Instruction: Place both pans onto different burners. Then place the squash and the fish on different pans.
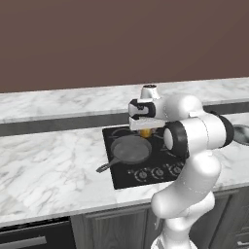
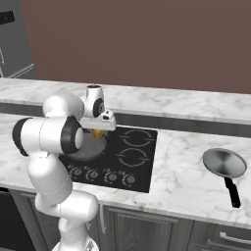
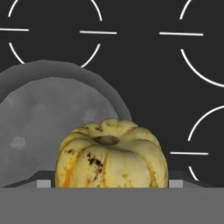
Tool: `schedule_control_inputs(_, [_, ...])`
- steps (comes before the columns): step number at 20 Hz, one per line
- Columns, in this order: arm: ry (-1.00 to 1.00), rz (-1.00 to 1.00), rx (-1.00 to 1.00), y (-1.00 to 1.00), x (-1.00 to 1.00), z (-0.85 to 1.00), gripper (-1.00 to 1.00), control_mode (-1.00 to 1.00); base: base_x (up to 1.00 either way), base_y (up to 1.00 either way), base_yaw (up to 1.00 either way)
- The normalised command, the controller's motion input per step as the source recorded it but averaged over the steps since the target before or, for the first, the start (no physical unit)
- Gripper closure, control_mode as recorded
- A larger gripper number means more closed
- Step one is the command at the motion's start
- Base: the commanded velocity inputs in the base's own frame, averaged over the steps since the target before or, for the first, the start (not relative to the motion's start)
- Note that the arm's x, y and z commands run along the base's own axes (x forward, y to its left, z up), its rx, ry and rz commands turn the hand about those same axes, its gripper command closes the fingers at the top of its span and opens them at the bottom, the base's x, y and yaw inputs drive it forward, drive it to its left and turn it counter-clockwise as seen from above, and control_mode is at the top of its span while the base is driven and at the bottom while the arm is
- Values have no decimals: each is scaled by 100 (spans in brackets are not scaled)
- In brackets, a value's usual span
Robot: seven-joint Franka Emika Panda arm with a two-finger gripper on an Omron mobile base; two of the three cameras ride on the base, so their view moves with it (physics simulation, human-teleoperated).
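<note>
My gripper (image 1: pixel 145 127) (image 2: pixel 99 130) (image 3: pixel 109 183) is shut on the squash (image 1: pixel 145 132) (image 2: pixel 99 133) (image 3: pixel 112 154), a ribbed yellow lump with orange patches, held just above the black cooktop (image 2: pixel 147 171). Under it and to one side lies the dark grey skillet (image 1: pixel 130 148) (image 2: pixel 87 148) (image 3: pixel 39 127), resting on the front left burner with its handle (image 1: pixel 106 166) pointing off the cooktop's left edge. The squash hangs over the skillet's rim. The shiny silver pan (image 2: pixel 224 163) (image 1: pixel 242 134) sits on the marble counter right of the cooktop. Bare burners (image 2: pixel 138 138) (image 3: pixel 54 30) show as ring markings. The fish is out of view.
A row of round knobs (image 1: pixel 158 171) (image 2: pixel 100 175) runs along the cooktop's front edge. Marble counter (image 1: pixel 48 160) spreads wide to the left and right (image 2: pixel 181 171) of the cooktop. A raised back ledge (image 2: pixel 171 105) and a brown wall stand behind.
</note>
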Motion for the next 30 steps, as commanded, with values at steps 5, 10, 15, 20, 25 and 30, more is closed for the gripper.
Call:
schedule_control_inputs(5, [0, 0, 0, 20, 0, -29, 100, -100, 0, 0, 0])
schedule_control_inputs(10, [0, 0, 0, 22, 0, -22, 100, -100, 0, 0, 0])
schedule_control_inputs(15, [0, 0, 0, 23, -1, -20, 100, -100, 0, 0, 0])
schedule_control_inputs(20, [0, 0, 0, 24, 0, -13, 100, -100, 0, 0, 0])
schedule_control_inputs(25, [0, 0, 0, 14, -2, -14, 100, -100, 0, 0, 0])
schedule_control_inputs(30, [0, 0, 0, 6, -5, -20, 100, -100, 0, 0, 0])
